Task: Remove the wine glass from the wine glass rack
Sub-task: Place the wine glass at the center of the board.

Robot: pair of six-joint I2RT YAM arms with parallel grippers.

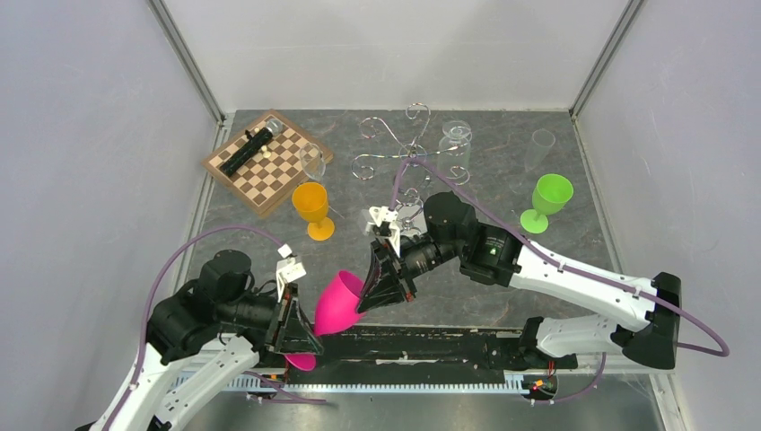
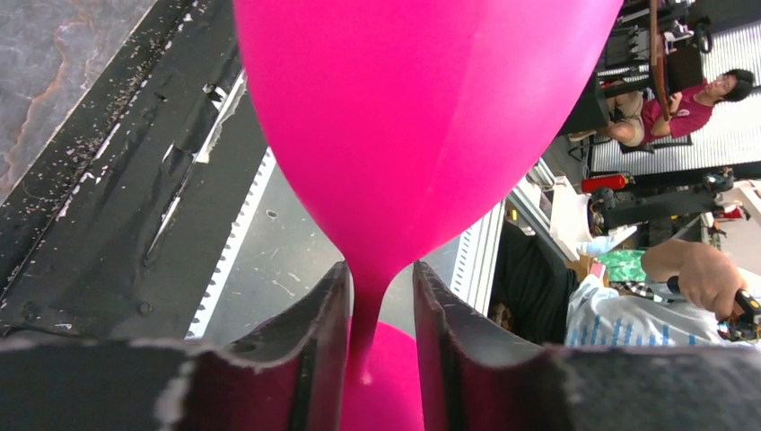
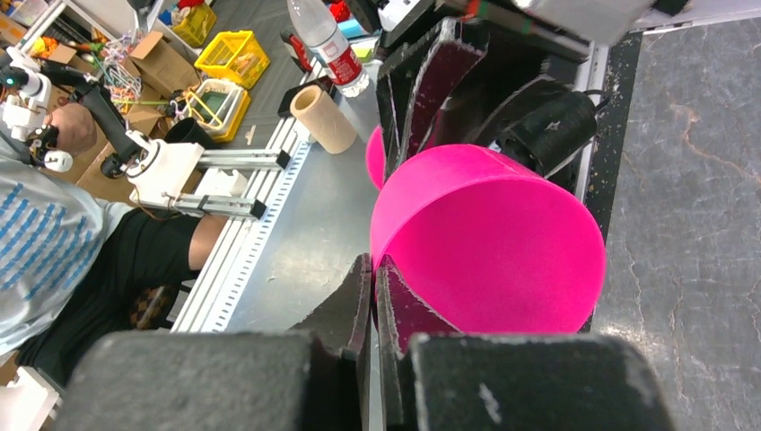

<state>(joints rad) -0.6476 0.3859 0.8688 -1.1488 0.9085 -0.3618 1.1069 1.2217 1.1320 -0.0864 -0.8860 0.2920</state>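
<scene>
Pinching pink glass (image 3: 502, 242) rim (right wrist).

Your pink wine glass (image 1: 336, 303) is off the rack, tipped on its side in the air over the table's (image 1: 520, 171) near edge, with its rim pointing right and its foot down to the left. The chrome wine glass rack (image 1: 401, 154) stands upright at the back.

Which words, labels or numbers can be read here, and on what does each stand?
None can be read.
Red label on the plastic bottle: too blurred.
Blue print on the white shirt: too blurred.
The pink wine glass bears no text.
</scene>
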